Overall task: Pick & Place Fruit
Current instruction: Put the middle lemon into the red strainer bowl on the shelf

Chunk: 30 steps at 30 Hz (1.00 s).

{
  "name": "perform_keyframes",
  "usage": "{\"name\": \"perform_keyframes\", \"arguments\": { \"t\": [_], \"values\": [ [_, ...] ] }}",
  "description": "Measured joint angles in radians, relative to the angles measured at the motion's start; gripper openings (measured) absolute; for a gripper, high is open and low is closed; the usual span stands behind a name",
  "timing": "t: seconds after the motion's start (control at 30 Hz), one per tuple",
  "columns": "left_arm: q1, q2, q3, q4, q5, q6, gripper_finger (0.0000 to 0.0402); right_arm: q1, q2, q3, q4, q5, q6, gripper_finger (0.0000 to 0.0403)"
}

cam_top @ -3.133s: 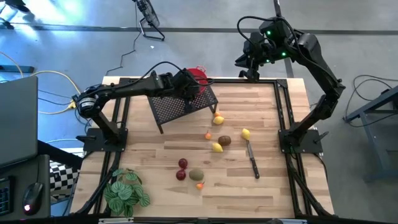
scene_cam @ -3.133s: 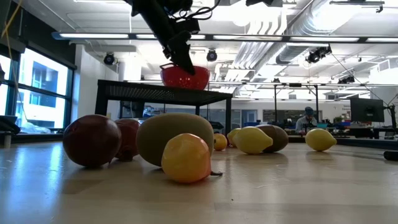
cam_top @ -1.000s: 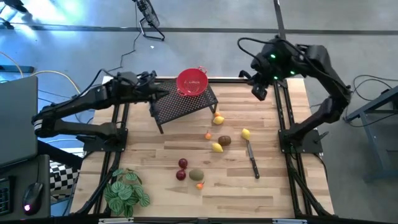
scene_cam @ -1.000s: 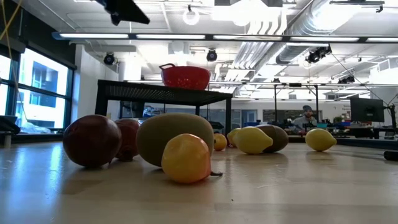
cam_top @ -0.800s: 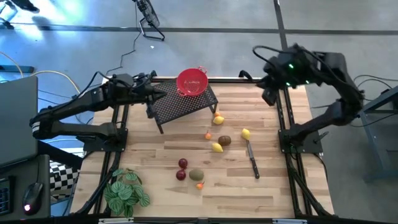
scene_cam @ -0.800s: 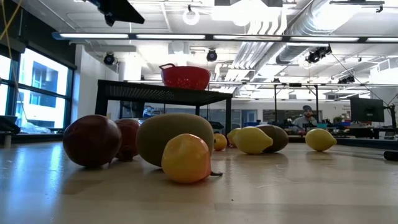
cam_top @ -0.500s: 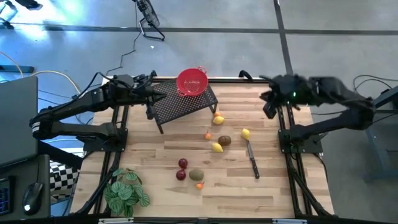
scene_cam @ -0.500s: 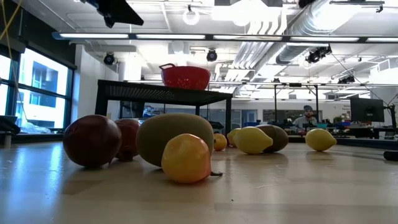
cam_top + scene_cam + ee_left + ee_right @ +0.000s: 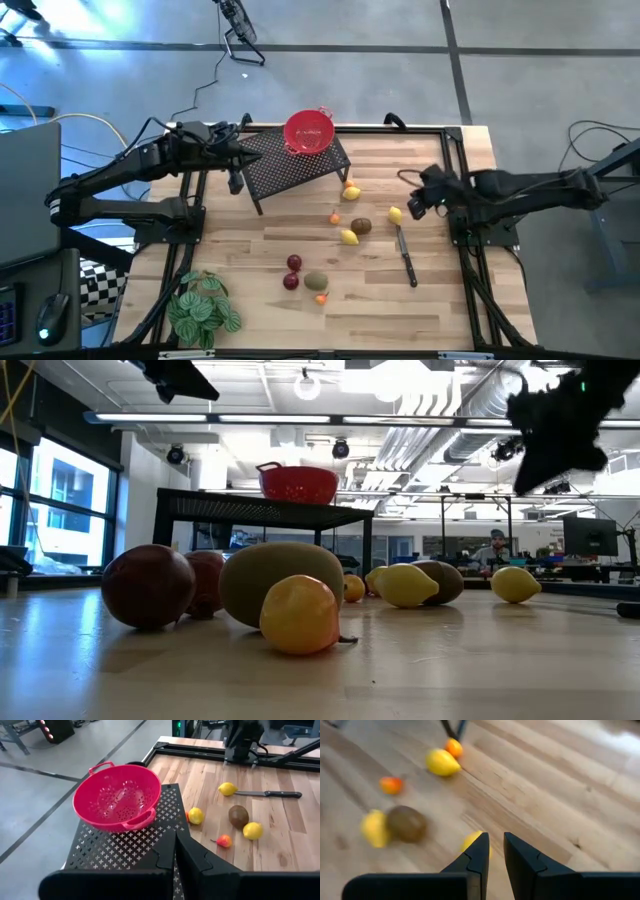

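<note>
The fruit lies loose mid-table; a lemon [image 9: 396,214] sits just beside the right gripper [image 9: 414,210], whose narrow-gapped fingers hold nothing. Descending so, it would probably nudge the lemon rolling. The left gripper [image 9: 236,182], shut, waits beside the rack [image 9: 300,168].

A: What is blocking the back of the table [image 9: 440,310]?
B: The black mesh rack [image 9: 295,170] is standing there, carrying the red colander [image 9: 306,131], with the left gripper [image 9: 236,181] hovering, fingers shut, at its outer corner.
A: And the middle?
B: Fruit [image 9: 349,236] is lying scattered there, a knife [image 9: 405,255] just beside it, and the right gripper [image 9: 417,209] is hanging close over the yellow piece [image 9: 396,214].
A: Any free room?
B: Bare wood is showing along the near edge, between the leafy plant [image 9: 203,309] and the right-hand frame.
</note>
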<state>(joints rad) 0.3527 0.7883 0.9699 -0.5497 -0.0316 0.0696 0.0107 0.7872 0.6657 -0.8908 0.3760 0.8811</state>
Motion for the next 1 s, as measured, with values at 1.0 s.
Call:
{"name": "perform_keyframes", "arguments": {
  "t": [1.0],
  "values": [
    [0.000, 0.008, 0.000, -0.022, 0.040, 0.053, 0.0009, -0.057, 0.003, -0.163, 0.200, 0.010, -0.254, 0.0050]
  ]
}}
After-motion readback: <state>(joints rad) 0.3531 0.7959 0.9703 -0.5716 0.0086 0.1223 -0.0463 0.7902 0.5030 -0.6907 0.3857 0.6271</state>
